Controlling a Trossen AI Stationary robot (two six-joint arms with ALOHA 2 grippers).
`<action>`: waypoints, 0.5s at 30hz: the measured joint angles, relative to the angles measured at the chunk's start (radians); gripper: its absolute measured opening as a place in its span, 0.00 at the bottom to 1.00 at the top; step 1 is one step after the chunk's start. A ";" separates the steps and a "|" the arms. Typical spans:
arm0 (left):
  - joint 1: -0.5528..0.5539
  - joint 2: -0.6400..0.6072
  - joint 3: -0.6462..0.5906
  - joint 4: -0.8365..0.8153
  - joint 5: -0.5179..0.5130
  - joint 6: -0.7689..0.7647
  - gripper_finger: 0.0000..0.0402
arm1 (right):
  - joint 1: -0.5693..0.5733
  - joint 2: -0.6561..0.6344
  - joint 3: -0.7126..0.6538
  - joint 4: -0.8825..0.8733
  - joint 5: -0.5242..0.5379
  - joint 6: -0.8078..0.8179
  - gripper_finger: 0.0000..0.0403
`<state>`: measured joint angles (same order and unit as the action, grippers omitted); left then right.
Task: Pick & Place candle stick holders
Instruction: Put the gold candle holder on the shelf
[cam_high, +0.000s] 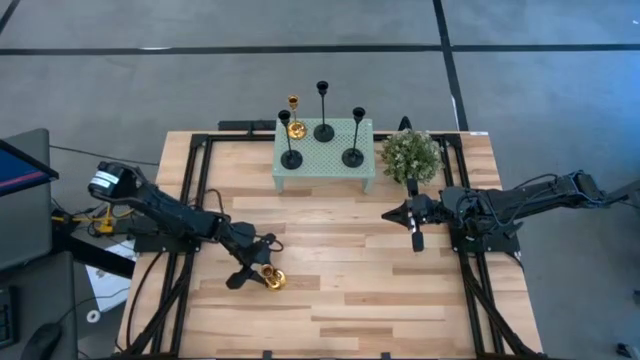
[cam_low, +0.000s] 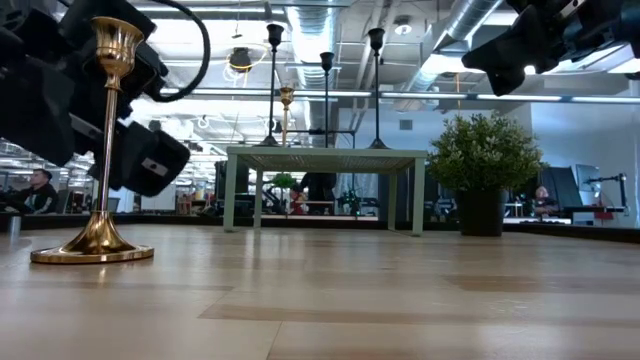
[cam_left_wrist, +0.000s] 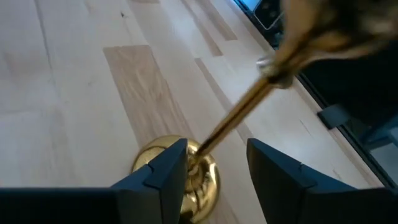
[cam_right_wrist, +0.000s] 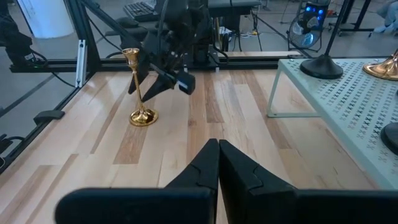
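Observation:
A gold candlestick holder stands upright on its round base on the wooden table, near the left front. My left gripper is open, low beside it. In the left wrist view its fingers stand on either side of the thin stem, just above the base. Three black holders and a second gold one stand on the mint-green perforated stand at the far edge. My right gripper is shut and empty above the table's right half.
A green potted plant stands right of the mint stand, just beyond my right gripper. Black frame rails run along the table's left and right sides. Bare wood lies between the two grippers.

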<state>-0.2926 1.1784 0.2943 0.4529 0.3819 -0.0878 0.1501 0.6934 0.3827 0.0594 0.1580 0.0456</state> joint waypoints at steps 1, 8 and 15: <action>-0.003 0.022 0.000 0.028 -0.005 -0.005 0.41 | 0.000 0.000 0.000 0.000 0.000 0.000 0.00; -0.022 0.139 0.000 0.149 -0.039 -0.007 0.39 | 0.000 0.000 0.000 0.000 0.000 0.000 0.00; -0.023 0.195 0.000 0.158 -0.040 -0.007 0.28 | 0.000 0.000 0.000 0.000 -0.003 0.000 0.00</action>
<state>-0.3153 1.3729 0.2943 0.6109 0.3417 -0.0952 0.1501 0.6934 0.3825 0.0593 0.1555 0.0456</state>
